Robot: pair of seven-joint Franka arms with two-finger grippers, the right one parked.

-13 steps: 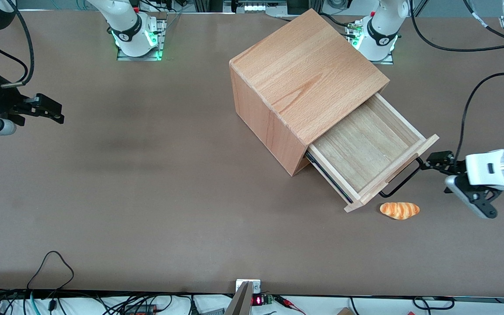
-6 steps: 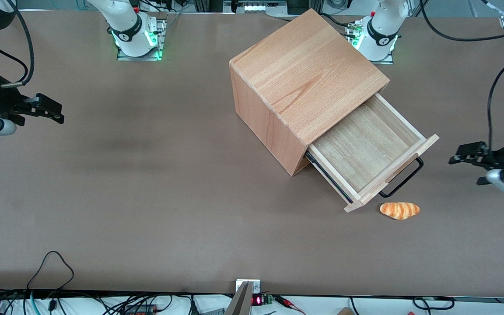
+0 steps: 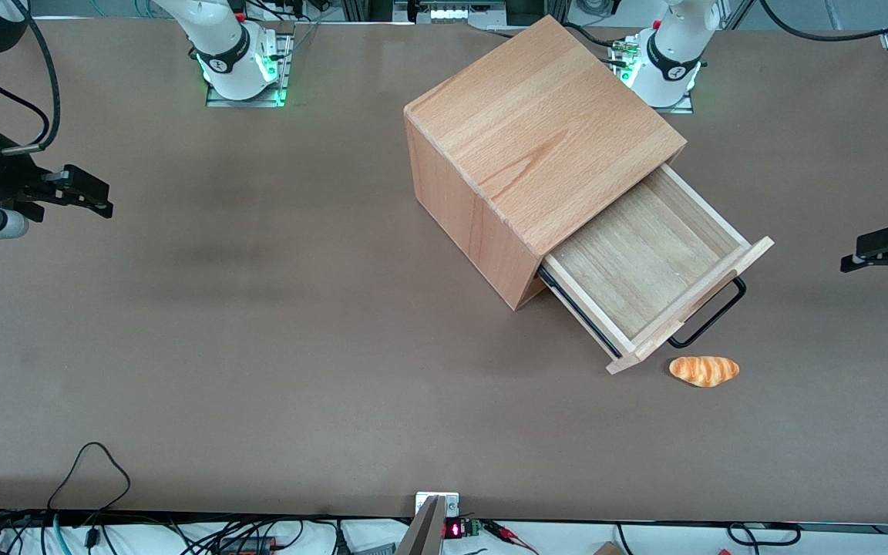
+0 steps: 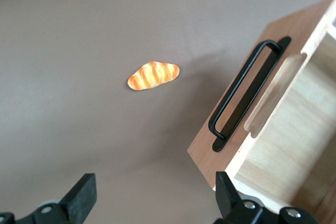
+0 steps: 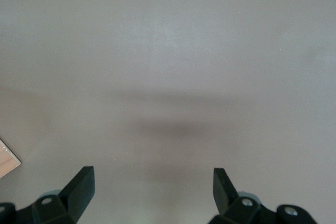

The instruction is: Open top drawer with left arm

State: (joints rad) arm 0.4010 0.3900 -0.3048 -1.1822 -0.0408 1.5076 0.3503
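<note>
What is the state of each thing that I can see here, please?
top drawer: pulled out, nothing inside.
handle: free, nothing grips it.
gripper: open, holding nothing, apart from the drawer, toward the working arm's end of the table.
bread roll: lying on the table, beside the drawer front.

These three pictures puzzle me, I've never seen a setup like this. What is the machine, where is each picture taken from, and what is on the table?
It is a pair of robot arms bolted to a brown table. The wide picture looks down from the front. The other two come from cameras on each arm's wrist, so the black prongs at their edge are that arm's own fingers.

On the table stands a wooden cabinet with its top drawer pulled out and empty; the black handle is on its front. A small bread roll lies beside the drawer front, nearer the front camera.

The working arm's hand hovers at its end of the table, open, holding nothing, apart from the handle.
</note>
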